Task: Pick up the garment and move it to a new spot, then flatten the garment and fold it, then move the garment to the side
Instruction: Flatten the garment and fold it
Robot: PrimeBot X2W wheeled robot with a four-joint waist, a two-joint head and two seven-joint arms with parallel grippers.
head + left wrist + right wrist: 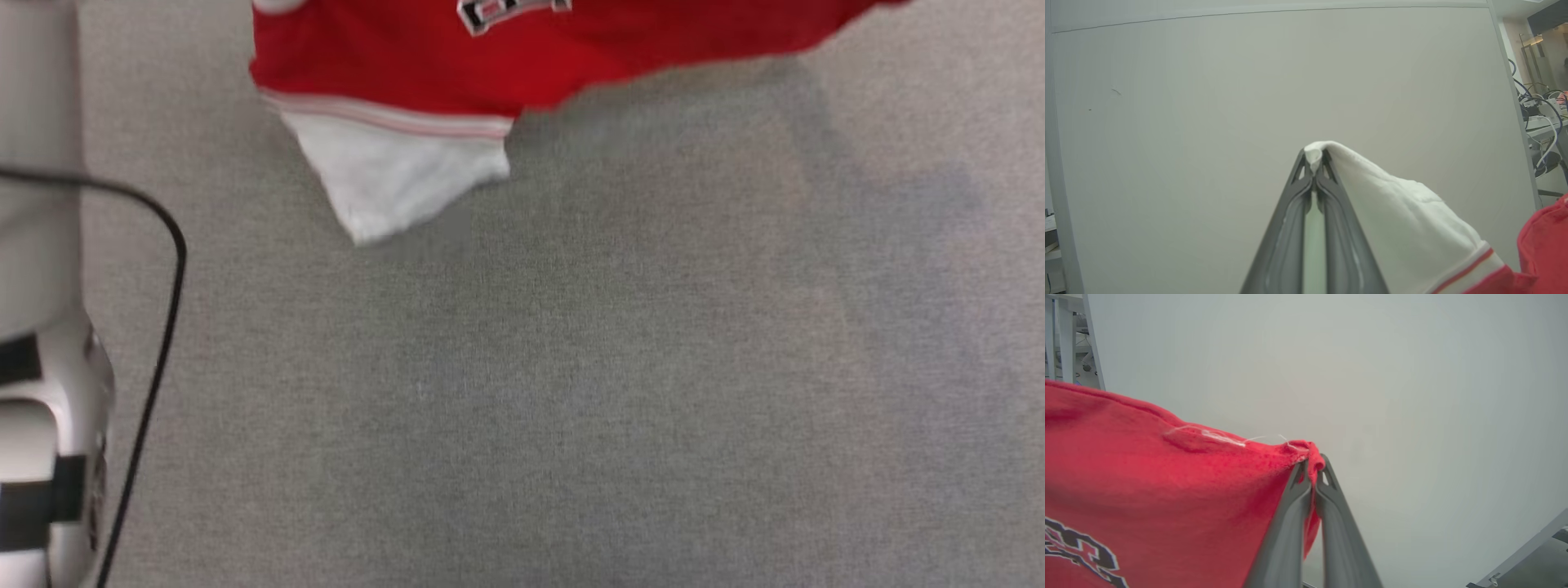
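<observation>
Hanging stretched between the 2 grippers, the garment (490, 57) sits over the far edge of the grey surface (571, 367), its white sleeve (1404, 220) clamped tight in the left gripper (1314, 157) and a red edge clamped tight in the right gripper (1312, 459).

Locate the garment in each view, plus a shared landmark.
Head view: garment along top edge, white sleeve hanging below.
Left wrist view: lower right, white sleeve pinched in left gripper.
Right wrist view: left half, red edge pinched in right gripper.
Landmark: dark chest lettering, head and right wrist views.
</observation>
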